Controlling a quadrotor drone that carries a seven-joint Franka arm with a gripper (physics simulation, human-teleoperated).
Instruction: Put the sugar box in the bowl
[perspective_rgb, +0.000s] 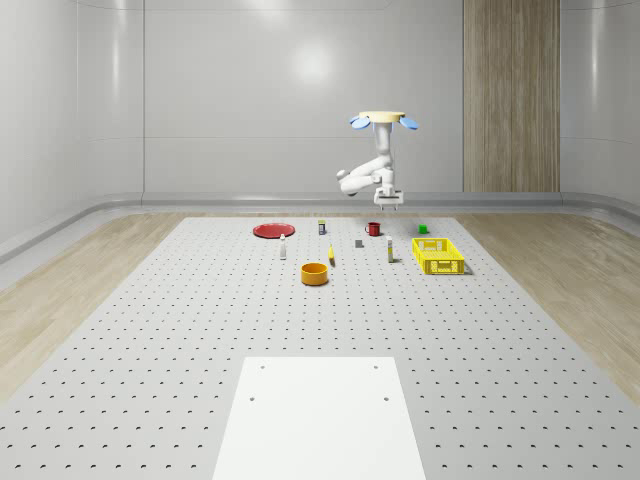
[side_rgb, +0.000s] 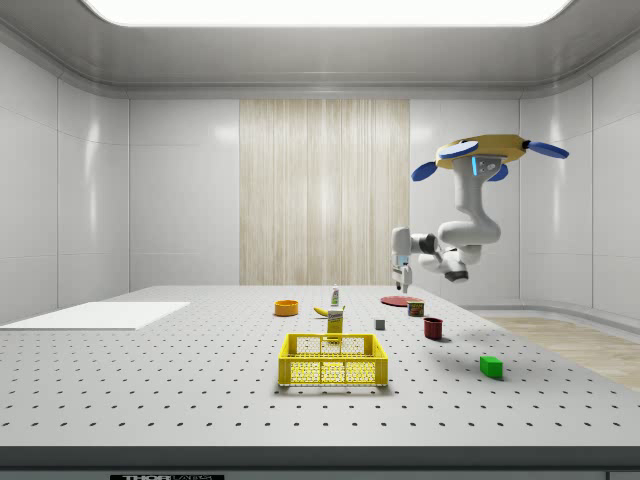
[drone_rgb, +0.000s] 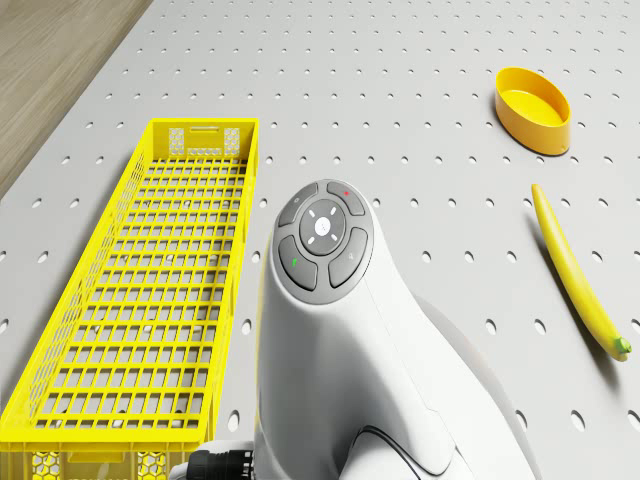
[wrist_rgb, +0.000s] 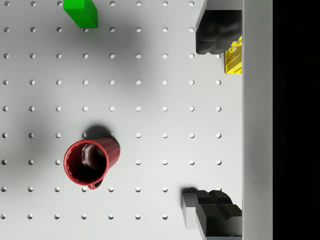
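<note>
Pale walls and a wood-panelled strip are enclosing a grey perforated table (perspective_rgb: 200, 330), and above its far part the gripper (wrist_rgb: 197, 122) is hanging in the air, pointing straight down with nothing in it; its two dark fingers (wrist_rgb: 215, 35) are standing wide apart with only bare table showing between them. Just off to one side below it, a red mug (wrist_rgb: 90, 160) is sitting upright on the table, and a green cube (wrist_rgb: 82, 11) is lying farther off. The white arm (drone_rgb: 340, 330) is bending up from the gripper to the drone (perspective_rgb: 378, 120), which is hovering well above the table over the mug's neighbourhood. The sugar box (perspective_rgb: 389, 250) is standing upright on the table, just beside the yellow crate (perspective_rgb: 438, 255) on the whole-scene view's left, untouched; a small grey cube (perspective_rgb: 359, 243) and a banana (perspective_rgb: 331, 256) are lying further to that side. The orange bowl (perspective_rgb: 314, 273) is sitting empty just beyond the banana, nearer the whole-scene camera and apart from the box; a red plate (perspective_rgb: 273, 231) is lying at the far left.
</note>
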